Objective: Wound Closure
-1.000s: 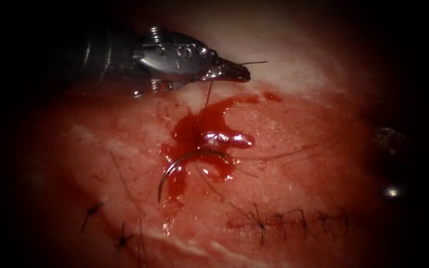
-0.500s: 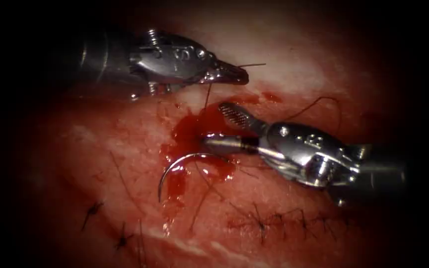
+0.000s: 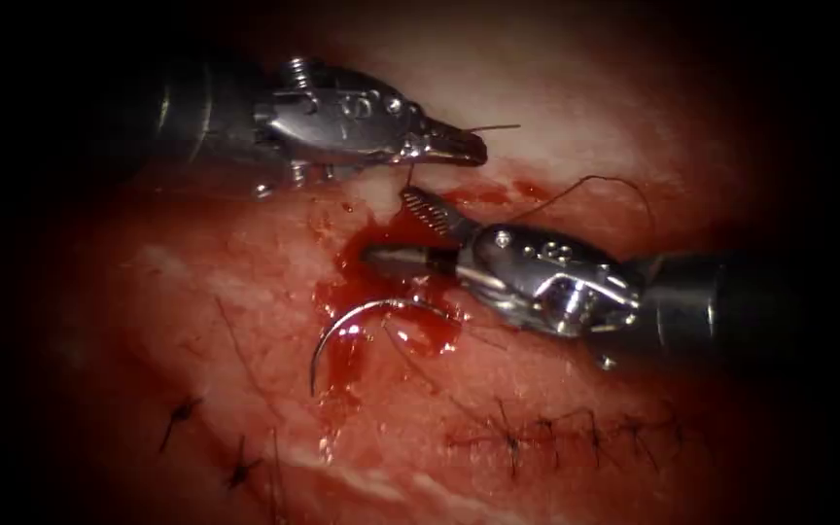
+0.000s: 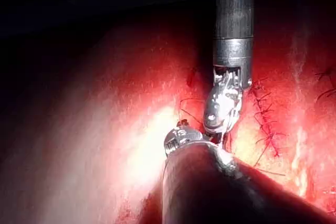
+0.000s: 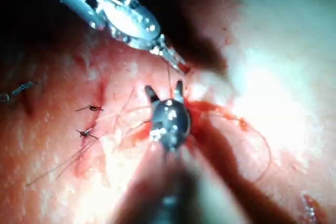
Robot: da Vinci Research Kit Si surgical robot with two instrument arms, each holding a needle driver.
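Note:
My left tool (image 3: 464, 148) reaches in from the upper left with its jaws shut on the thread (image 3: 408, 177). A short end pokes out past the tip and the strand drops to the red fluid (image 3: 381, 277). My right tool (image 3: 405, 233) comes from the right, jaws open and holding nothing, set either side of that strand just below the left tip. In the right wrist view the strand (image 5: 169, 80) runs between the right tool's open jaws (image 5: 165, 92), with the left tool (image 5: 176, 62) above. The curved needle (image 3: 337, 331) lies free on the tissue, one end in the fluid at the cut.
A loop of thread (image 3: 614, 181) arcs above the right tool's wrist. Finished stitches (image 3: 556, 433) line the closed cut at the lower right, with knots (image 3: 182, 413) at the lower left. The right shaft (image 4: 233, 24) and a stitch row (image 4: 265, 124) show in the left wrist view.
The right tool has come in from the right and moved left and up, its open jaws now around the strand under the left tip. The left tool and needle have stayed put.

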